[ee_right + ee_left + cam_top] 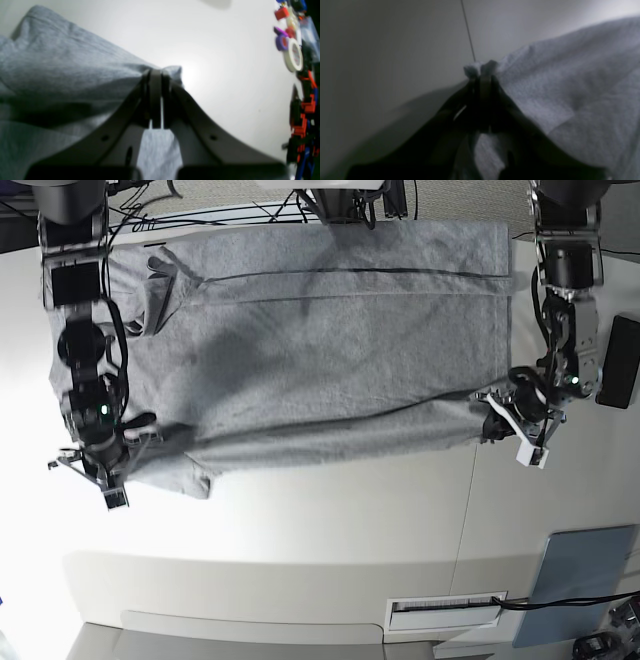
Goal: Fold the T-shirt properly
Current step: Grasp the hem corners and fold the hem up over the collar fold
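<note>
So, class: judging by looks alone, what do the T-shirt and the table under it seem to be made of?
T-shirt: likely a soft cotton-type knit, matte heather grey; a flecked, faintly fuzzy surface that creases and bunches where pinched.
Table: a hard, smooth off-white top, perhaps laminate or painted board; it throws a soft glare. The exact material stays uncertain.
</note>
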Robot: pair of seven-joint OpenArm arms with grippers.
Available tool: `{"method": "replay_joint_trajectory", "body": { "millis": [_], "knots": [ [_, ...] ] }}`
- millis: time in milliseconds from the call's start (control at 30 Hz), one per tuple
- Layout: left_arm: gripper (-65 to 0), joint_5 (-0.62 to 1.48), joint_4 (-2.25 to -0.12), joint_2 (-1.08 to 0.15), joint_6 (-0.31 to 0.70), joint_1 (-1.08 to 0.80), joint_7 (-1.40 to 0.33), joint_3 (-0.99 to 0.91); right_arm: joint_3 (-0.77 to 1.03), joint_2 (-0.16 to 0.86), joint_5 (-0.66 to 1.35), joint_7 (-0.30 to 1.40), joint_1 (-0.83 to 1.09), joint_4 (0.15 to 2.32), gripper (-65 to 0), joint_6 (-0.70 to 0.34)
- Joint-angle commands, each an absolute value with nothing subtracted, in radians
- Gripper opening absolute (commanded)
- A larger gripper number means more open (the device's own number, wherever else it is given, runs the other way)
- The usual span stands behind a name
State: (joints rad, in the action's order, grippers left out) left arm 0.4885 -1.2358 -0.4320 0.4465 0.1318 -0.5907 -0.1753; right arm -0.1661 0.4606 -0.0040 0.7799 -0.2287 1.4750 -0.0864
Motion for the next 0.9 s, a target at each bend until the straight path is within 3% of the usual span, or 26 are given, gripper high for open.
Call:
{"method": "replay_joint_trajectory", "body": {
  "millis": [0, 400, 867],
  "knots": [
    [-65.0, 0.508, -1.274, -0.451, 0.45, 0.131, -0.579, -0.198, -0.138, 0.479, -0.018, 0.761, -0.228, 1.524, -65.0, -0.069],
    [-65.0, 0.589, -1.475, -0.451, 0.478, -0.091, -0.64, -0.326, 0.071, 0.479, -0.02, 0.816, 0.115, 1.894, -65.0, -0.065],
    [-65.0, 0.588, -1.639, -0.451, 0.469, -0.309, -0.667, -0.344, 0.218, 0.474, -0.029, 0.891, 0.495, 2.197, -65.0, -0.062]
  ]
}}
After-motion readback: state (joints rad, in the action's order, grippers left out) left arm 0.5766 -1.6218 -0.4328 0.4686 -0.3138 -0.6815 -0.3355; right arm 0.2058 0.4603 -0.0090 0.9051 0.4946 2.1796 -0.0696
